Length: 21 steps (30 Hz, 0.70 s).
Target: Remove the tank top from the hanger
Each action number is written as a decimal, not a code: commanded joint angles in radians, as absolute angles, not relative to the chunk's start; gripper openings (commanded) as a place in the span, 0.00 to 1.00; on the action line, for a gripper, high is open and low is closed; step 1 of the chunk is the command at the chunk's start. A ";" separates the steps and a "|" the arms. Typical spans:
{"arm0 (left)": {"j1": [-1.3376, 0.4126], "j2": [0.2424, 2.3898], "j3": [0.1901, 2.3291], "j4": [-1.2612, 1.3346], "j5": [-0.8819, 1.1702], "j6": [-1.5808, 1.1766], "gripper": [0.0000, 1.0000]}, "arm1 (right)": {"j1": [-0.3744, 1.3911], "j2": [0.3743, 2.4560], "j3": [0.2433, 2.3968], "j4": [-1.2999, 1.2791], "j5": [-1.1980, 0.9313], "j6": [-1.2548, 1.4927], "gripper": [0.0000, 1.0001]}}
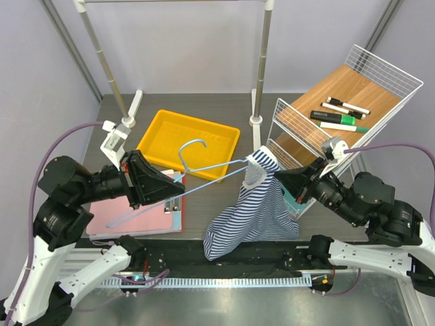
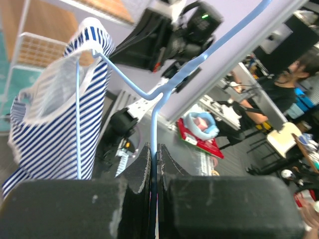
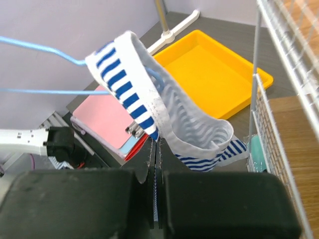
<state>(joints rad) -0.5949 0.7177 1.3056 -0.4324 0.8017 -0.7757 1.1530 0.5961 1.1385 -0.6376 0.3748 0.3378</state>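
— Where's your left claw (image 1: 178, 191)?
— Lifted, arm bent, reaching rightward, jaws pinched tight.
— And your right claw (image 1: 277, 176)?
— Facing it from the other side, reaching leftward, about level, likewise clamped tight

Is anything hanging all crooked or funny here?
Yes. The tank top dangles from just one end of the hanger, bunched up there instead of spread across it. The hanger itself is tilted sideways, pinched in the left tool, while the right tool grips the tank top's fabric.
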 commanded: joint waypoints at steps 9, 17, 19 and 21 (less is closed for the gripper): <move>-0.592 0.621 1.373 -0.741 0.614 -0.618 0.00 | 1.158 0.624 1.203 -0.578 0.471 0.311 0.01; -0.592 0.724 1.508 -0.838 0.290 -0.586 0.00 | 1.157 0.646 1.190 -0.554 0.195 0.284 0.01; -0.591 0.774 1.538 -0.819 0.212 -0.583 0.00 | 1.160 0.646 1.181 -0.546 0.126 0.285 0.01; -0.592 0.868 1.595 -0.793 0.190 -0.580 0.00 | 1.158 0.647 1.170 -0.538 0.092 0.294 0.01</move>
<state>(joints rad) -0.5949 0.7212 1.5169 -0.8291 0.3473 -0.6109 1.1530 0.6468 1.1805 -0.6254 0.2333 0.3004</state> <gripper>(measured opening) 0.020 0.021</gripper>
